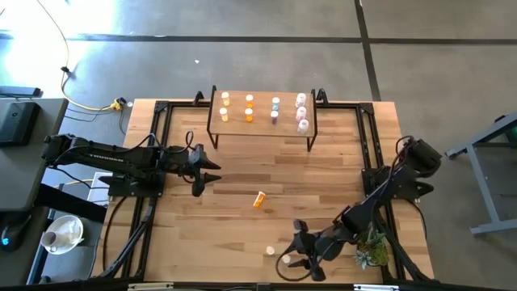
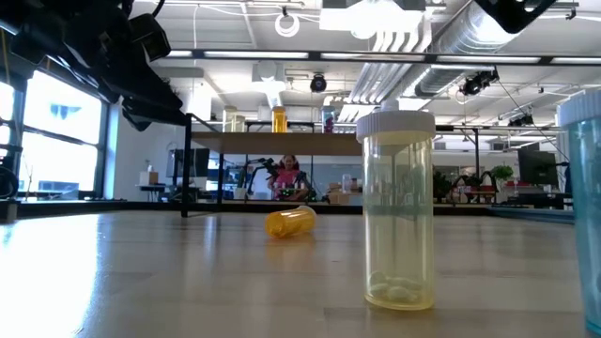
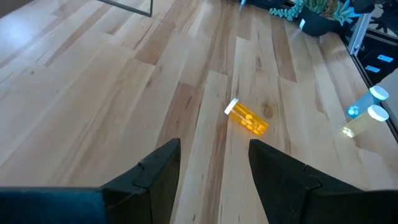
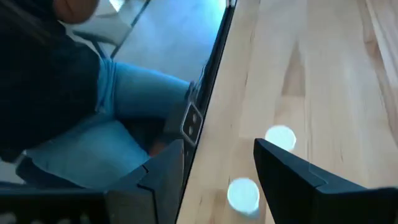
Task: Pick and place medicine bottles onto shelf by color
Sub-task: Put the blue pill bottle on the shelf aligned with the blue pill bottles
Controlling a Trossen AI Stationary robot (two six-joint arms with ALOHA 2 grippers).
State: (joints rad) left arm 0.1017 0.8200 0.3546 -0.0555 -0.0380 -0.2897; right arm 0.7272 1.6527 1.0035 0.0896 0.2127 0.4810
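Observation:
The shelf stands at the table's far middle on black legs, with several white-capped medicine bottles upright on it: orange to the left, pale pink to the right. An orange bottle lies on its side mid-table. Two more stand upright near the front edge, a yellowish one and a blue one. My right gripper hangs open just above and beside these two, touching neither. My left gripper waits open at the left, pointing toward the lying orange bottle.
A small potted plant stands at the front right corner beside my right arm. Black frame rails run along the table's sides. A person in jeans is just beyond the front edge. Bare wood lies between the shelf and the lying bottle.

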